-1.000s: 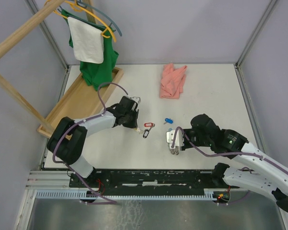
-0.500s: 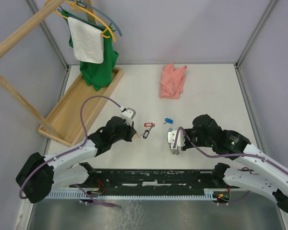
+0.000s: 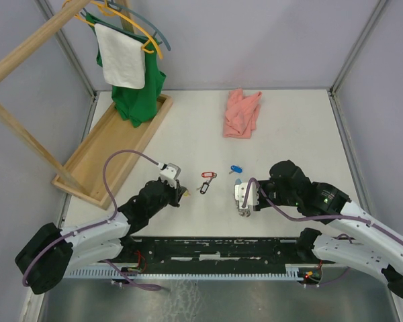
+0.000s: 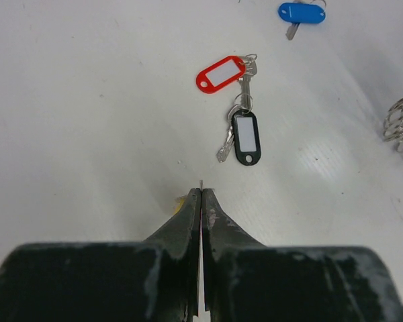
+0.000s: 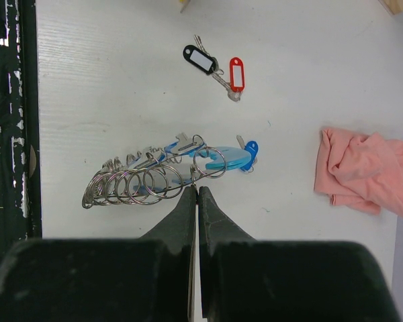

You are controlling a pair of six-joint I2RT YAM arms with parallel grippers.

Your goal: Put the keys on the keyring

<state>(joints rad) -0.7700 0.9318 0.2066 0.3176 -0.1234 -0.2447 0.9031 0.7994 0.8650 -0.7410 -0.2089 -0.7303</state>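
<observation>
Two keys lie together mid-table, one with a red tag (image 4: 220,72) (image 3: 208,175) and one with a black tag (image 4: 246,137) (image 3: 203,187). A blue-tagged key (image 4: 301,12) (image 5: 250,149) lies farther back. My left gripper (image 4: 201,191) (image 3: 181,191) sits just left of and nearer than those two. It is shut on a thin metal sliver, with a bit of yellow tag (image 4: 181,200) showing beside the jaws. The keyring (image 5: 148,178) (image 3: 244,212), a row of silver rings with a light-blue tag (image 5: 221,159), hangs from my right gripper (image 5: 195,190), which is shut on one ring.
A pink cloth (image 3: 242,113) (image 5: 363,171) lies at the back of the table. A wooden tray (image 3: 107,144) sits at the left edge. Above it, a wooden rack carries a green shirt (image 3: 138,94) and a white towel (image 3: 121,57) on hangers.
The left arm has swung round and drawn back toward the near edge, and its shut gripper now points at the red and black keys from the left. The right arm has not moved.
</observation>
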